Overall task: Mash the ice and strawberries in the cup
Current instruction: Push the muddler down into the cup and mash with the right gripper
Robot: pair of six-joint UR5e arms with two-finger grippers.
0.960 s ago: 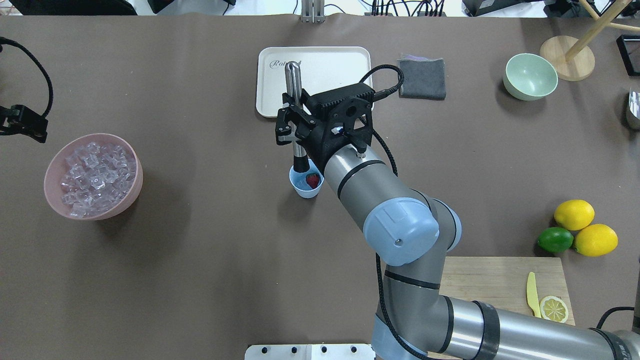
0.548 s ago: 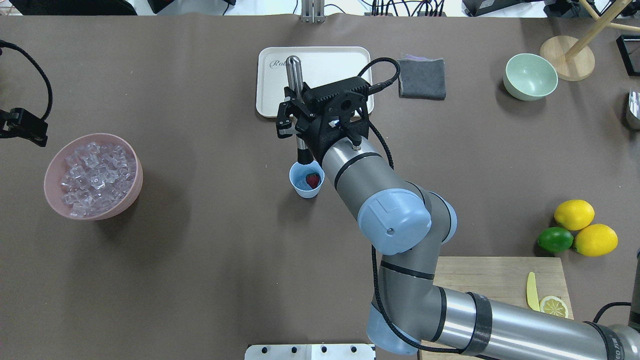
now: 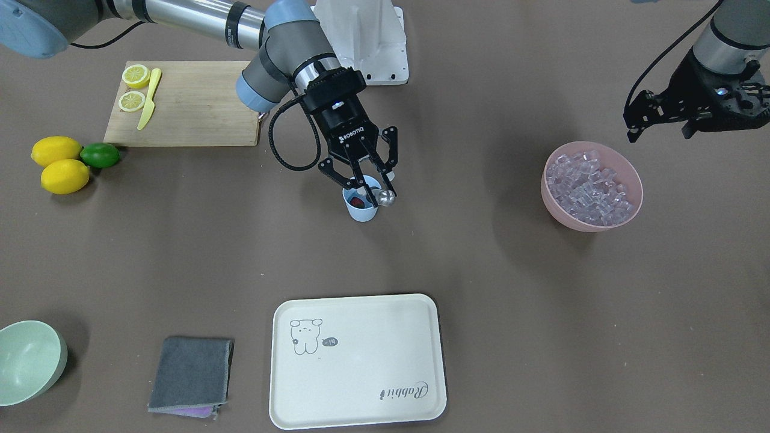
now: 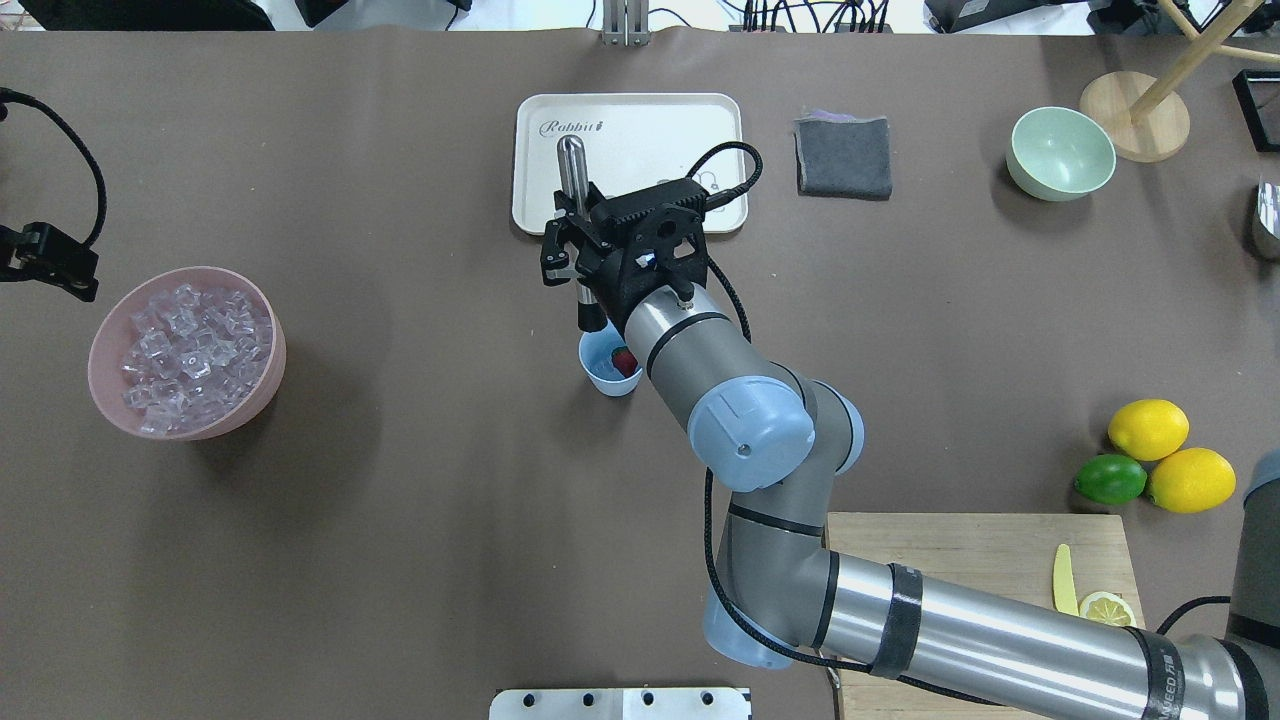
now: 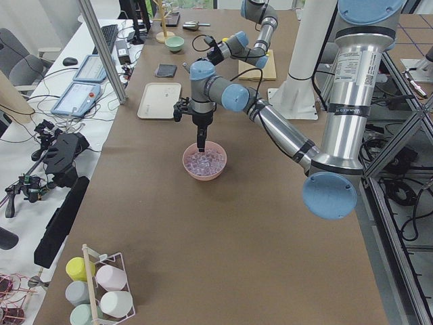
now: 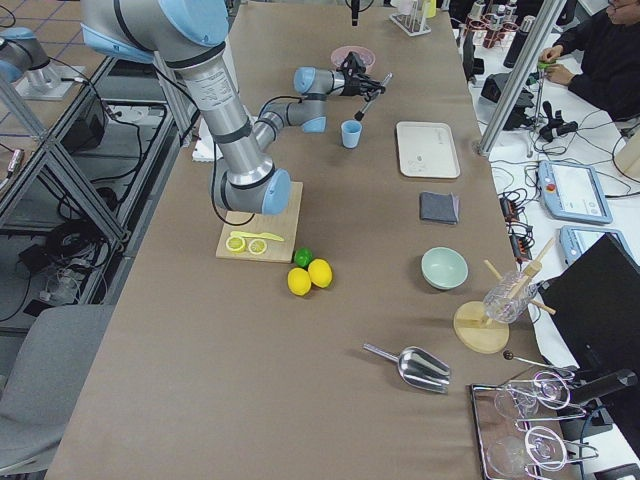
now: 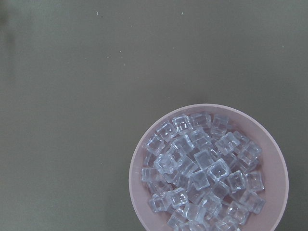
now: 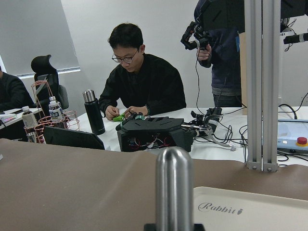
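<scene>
Brown table (image 4: 400, 520) is carrying everything. Right gripper (image 4: 572, 260) is clamping a steel muddler (image 4: 572, 170), which is leaning, its black tip hanging just above the cup (image 4: 603, 382). One strawberry (image 4: 624, 361) is lying inside the cup, below the tip, on the arm's side. Left gripper (image 3: 631, 123) is hovering over the ice (image 4: 190, 345) in the pink bowl (image 4: 97, 365); its fingers are wide apart.

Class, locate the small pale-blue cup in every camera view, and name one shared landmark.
Front-facing: cup at centre, above the white tray.
Overhead: cup at centre, below the tray.
Exterior left: cannot be made out.
Exterior right: cup upper centre, left of tray.
Left wrist: not in it.
Right wrist: not in it.
Landmark: the tray.
</scene>
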